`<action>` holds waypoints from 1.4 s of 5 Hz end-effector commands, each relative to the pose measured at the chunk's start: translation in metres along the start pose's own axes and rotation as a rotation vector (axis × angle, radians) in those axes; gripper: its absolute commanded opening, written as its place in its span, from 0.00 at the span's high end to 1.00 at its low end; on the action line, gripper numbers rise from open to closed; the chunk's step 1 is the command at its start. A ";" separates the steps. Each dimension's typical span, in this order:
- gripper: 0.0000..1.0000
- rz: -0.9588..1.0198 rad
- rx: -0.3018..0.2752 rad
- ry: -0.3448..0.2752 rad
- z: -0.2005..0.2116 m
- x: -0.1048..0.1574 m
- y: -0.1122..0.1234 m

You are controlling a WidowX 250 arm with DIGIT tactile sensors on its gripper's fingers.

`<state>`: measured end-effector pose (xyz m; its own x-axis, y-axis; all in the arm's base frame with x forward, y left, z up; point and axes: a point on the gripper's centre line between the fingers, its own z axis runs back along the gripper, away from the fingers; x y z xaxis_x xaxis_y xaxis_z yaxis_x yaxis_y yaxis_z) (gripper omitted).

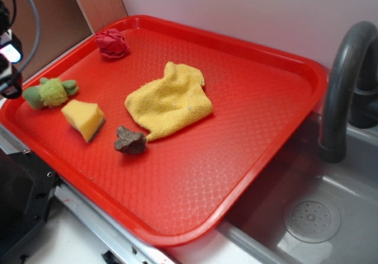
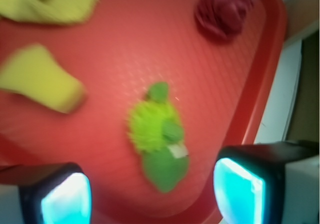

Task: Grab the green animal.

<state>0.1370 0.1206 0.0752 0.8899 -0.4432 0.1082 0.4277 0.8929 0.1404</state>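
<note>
A pale wall [image 1: 248, 10] backs a grey plastic sink [image 1: 331, 217] with a round drain and a dark grey curved faucet [image 1: 342, 81], and a large red textured plastic tray [image 1: 236, 152] lies partly over the sink's left edge. On the tray, a crumpled yellow cloth [image 1: 169, 100] sits near the middle, a yellow sponge wedge [image 1: 84, 119] lies toward the left front, and a small brown rock-like lump [image 1: 130, 140] rests just beside the cloth's lower corner. A crumpled red ball [image 1: 111, 43] sits near the far left corner. The small fuzzy green animal [image 1: 51, 93] with a yellow-green body and darker head and limbs lies by the tray's left rim, apart from the sponge. The wrist view is blurred; in it the gripper [image 2: 152, 196] hangs above the toy, its fingers [image 2: 239, 189] spread wide and holding nothing. In the exterior view only a cut-off dark part of the arm shows at the left edge.
</note>
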 end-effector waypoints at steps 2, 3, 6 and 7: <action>0.00 -0.122 0.021 0.065 -0.058 0.016 -0.003; 1.00 -0.149 0.023 0.081 -0.064 0.013 -0.011; 1.00 0.294 0.173 0.173 0.008 0.040 -0.019; 1.00 0.471 0.211 0.212 0.044 0.069 -0.034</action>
<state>0.1664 0.0515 0.1148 0.9986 0.0511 -0.0156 -0.0440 0.9527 0.3008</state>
